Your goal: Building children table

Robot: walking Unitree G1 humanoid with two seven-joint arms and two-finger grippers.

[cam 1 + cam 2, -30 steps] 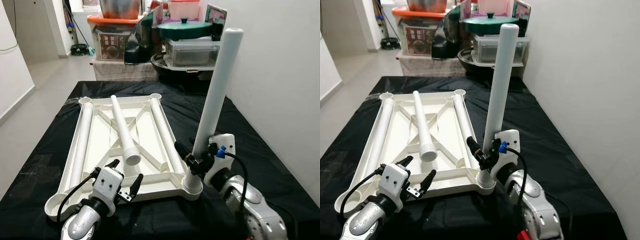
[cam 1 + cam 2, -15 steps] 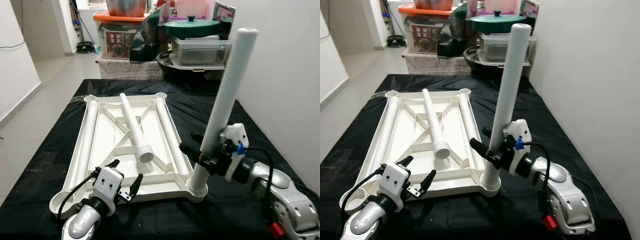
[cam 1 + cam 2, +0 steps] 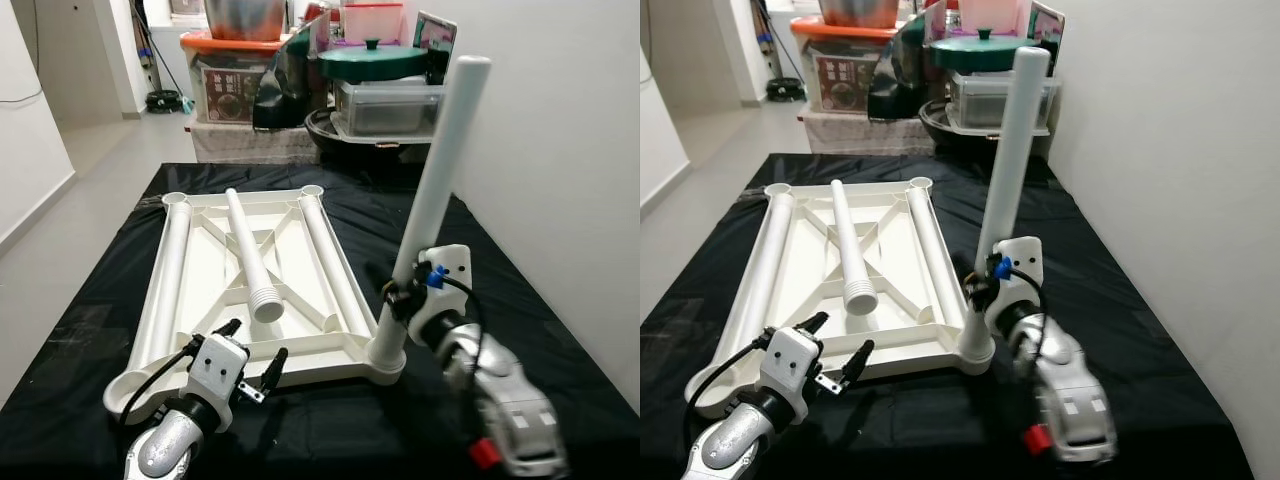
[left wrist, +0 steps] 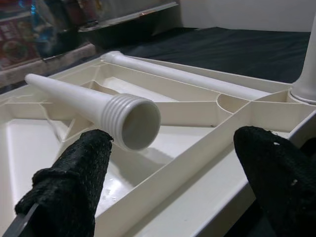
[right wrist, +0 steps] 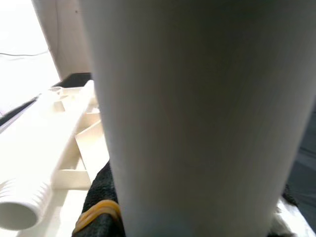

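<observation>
The white plastic tabletop lay upside down on a black cloth, underside ribs facing up. One white table leg stood near-upright in the corner socket at the tabletop's 5 o'clock corner, leaning slightly toward 1 o'clock. The right gripper was clamped on this standing leg low down, just above the socket, fingers closed around it. Three further legs lay on the tabletop: one along each long edge, and one loose leg across the middle, threaded end pointing toward 6 o'clock. The left gripper hovered at the tabletop's near edge, at 7 o'clock, fingers spread wide and gripping nothing. Storage boxes stood at 12 o'clock
</observation>
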